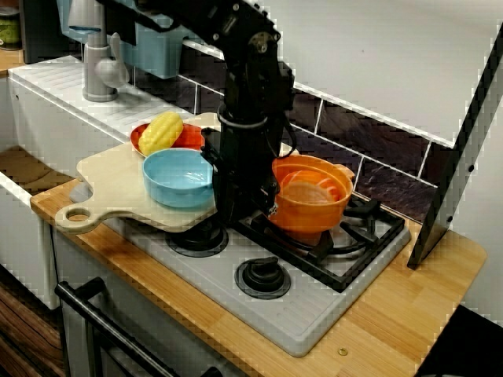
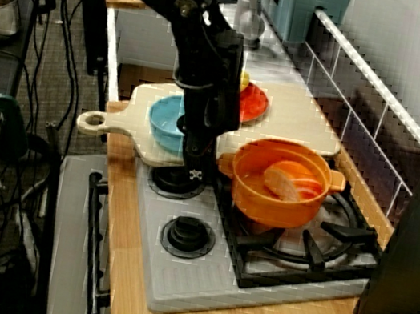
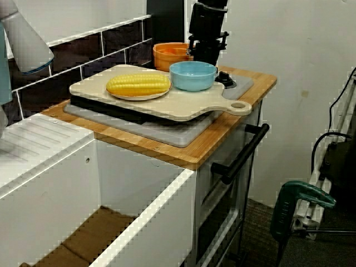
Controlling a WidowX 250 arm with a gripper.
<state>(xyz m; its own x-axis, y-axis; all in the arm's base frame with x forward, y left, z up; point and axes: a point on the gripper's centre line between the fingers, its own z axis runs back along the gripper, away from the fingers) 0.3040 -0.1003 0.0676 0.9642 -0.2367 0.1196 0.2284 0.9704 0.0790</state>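
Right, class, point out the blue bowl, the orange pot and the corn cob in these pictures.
blue bowl (image 1: 176,174): view from the stove's front, on its inside floor.
orange pot (image 2: 263,203): view along the counter, on its outer wall.
corn cob (image 3: 139,84): view from the sink side, on the cob's middle.

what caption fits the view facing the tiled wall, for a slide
Robot gripper poised low between a blue bowl on the cutting board and an orange pot on the stove.

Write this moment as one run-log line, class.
hand: low between blue bowl and orange pot, opening unclear | blue bowl: on cutting board | corn: on red plate | orange pot: on stove grate
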